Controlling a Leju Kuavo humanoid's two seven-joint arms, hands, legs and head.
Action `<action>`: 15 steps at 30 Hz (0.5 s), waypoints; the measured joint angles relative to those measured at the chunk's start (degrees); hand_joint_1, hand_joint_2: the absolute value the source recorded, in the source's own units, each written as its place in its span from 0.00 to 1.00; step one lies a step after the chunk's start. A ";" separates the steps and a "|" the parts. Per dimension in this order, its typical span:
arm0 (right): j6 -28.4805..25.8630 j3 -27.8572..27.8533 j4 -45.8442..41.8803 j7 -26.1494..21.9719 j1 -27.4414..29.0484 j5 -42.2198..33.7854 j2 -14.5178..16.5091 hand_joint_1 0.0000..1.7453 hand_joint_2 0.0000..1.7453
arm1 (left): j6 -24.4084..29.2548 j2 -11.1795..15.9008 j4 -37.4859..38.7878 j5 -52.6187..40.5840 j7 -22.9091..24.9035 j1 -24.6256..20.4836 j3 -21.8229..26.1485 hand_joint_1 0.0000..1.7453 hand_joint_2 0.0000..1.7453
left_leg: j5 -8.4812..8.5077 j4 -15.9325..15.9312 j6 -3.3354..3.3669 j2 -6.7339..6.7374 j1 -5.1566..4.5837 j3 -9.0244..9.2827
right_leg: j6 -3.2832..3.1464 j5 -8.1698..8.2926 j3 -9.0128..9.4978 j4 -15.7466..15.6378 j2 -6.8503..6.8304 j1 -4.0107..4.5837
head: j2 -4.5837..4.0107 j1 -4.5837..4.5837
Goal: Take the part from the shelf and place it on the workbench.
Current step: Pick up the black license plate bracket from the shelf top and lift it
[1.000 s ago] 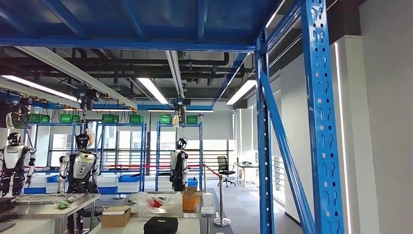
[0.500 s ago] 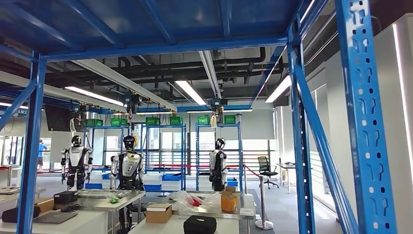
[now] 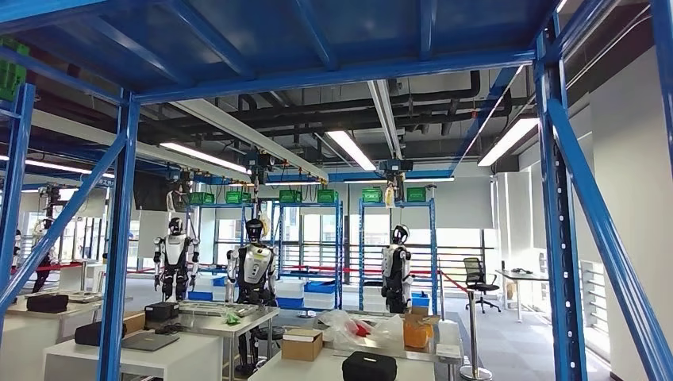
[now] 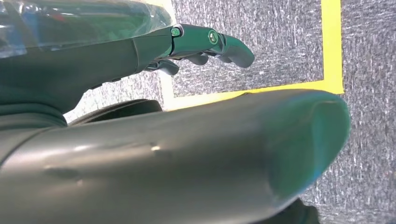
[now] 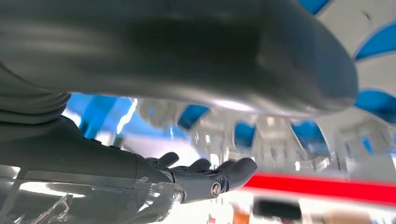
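Stock count: workshop floor and own hands

Own hands, two: left hand (image 4: 196,44) and right hand (image 5: 201,176). Yellow floor tape outline (image 4: 261,89), one, on the carpet just past the left hand's fingertips. Red band (image 5: 327,187), one, blurred, beyond the right hand's fingertips. Standing humanoid robots, three: first (image 3: 176,263), second (image 3: 254,271), third (image 3: 395,268). Green crates on the far racks, six counted, e.g. (image 3: 327,195); a further green crate (image 3: 8,75), one, up on the near frame. Cardboard boxes, two: (image 3: 302,345) and (image 3: 417,329). Black cases, four, e.g. (image 3: 369,367). Office chair (image 3: 476,274), one. Barrier post (image 3: 474,333), one.
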 joint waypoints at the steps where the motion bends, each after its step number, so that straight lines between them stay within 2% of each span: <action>1: -0.31 -0.17 0.10 0.13 0.17 -1.51 0.01 0.00 0.00 | 0.02 -0.02 0.00 0.02 0.06 -0.01 0.04 0.00 0.00 | -0.06 0.12 -0.04 -0.07 -0.06 -0.10 | -0.05 -0.16 0.17 -0.48 0.08 0.04 | 0.01 0.00; 4: -0.82 -0.56 0.50 0.19 0.69 -4.36 -0.08 0.00 0.00 | 0.08 -0.03 0.00 0.04 0.21 0.16 0.13 0.00 0.00 | -0.13 0.06 0.02 -0.10 0.05 0.01 | -0.19 -0.13 0.22 -0.65 0.08 0.12 | -0.01 0.01; 9: -1.47 -0.95 1.05 0.16 0.98 -6.36 -0.10 0.00 0.00 | 0.17 -0.02 0.00 0.04 0.28 0.08 0.21 0.00 0.00 | -0.03 -0.41 -0.47 -0.05 0.09 0.31 | -0.58 -0.25 0.28 -0.61 0.09 0.20 | -0.02 0.25; 15: -6.07 -2.10 1.91 -0.02 2.85 -12.43 -0.21 0.00 0.00 | 0.84 -0.02 0.00 0.12 0.56 0.15 0.26 0.00 0.00 | -0.01 -0.51 -0.70 -0.05 0.10 0.36 | -0.64 -0.28 0.33 -0.60 0.08 0.23 | -0.02 0.49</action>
